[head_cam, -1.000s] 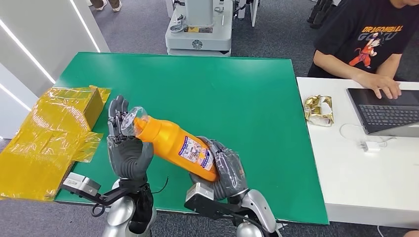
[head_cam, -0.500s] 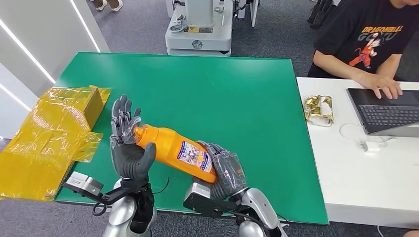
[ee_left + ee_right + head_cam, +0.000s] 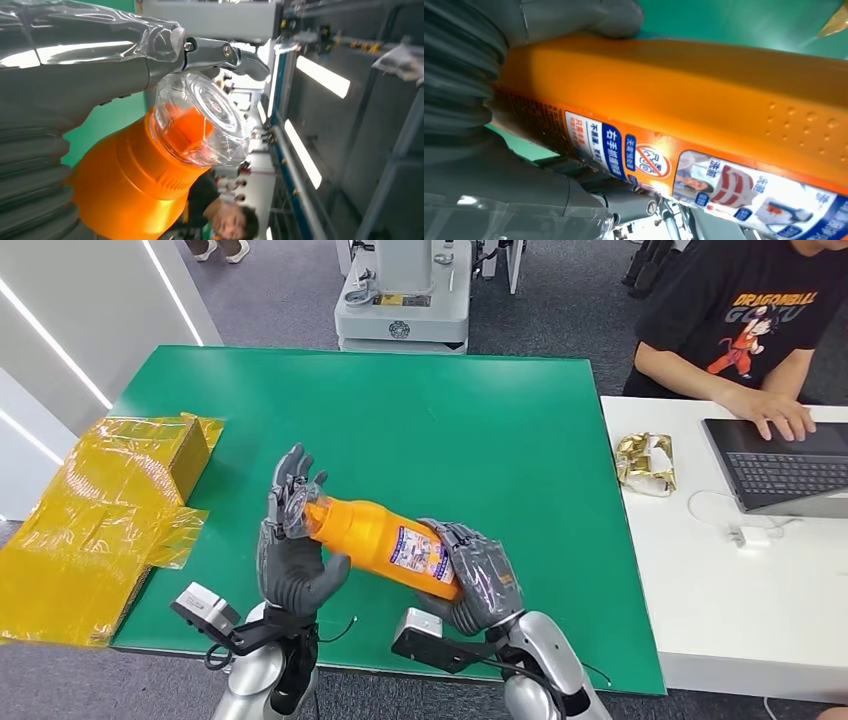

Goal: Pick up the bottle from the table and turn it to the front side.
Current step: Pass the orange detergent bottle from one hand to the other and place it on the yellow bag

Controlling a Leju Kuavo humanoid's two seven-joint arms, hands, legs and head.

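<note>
Gripping the base end of the orange bottle [image 3: 385,542], the right hand [image 3: 480,575] is seen with its fingers wrapped around the body beside the printed label [image 3: 420,552], and the bottle is carried lying on its side, clear above the green table [image 3: 480,430]. At the bottle's other end the left hand [image 3: 290,540] is cupped against the neck, with the thumb under the orange shoulder and the fingers standing up behind the clear cap [image 3: 212,117]; whether the neck is truly clamped or merely propped cannot be told.

The main risk is judged to lie in the turning itself. The plastic looks smooth, and if the bottle is rolled while only one hand bears it, it may slip through the fingers and drop to the table below. Should the left fingers press on the cap rather than the neck, the cap could be knocked or the bottle levered out of the right hand's grasp. A label facing partly sideways may also be mistaken for the front.

Beyond the bottle's cap end, a yellow wrapped box [image 3: 120,480] sits at the table edge; well beyond the base end, a person [image 3: 750,330] is typing at a laptop [image 3: 780,465].
</note>
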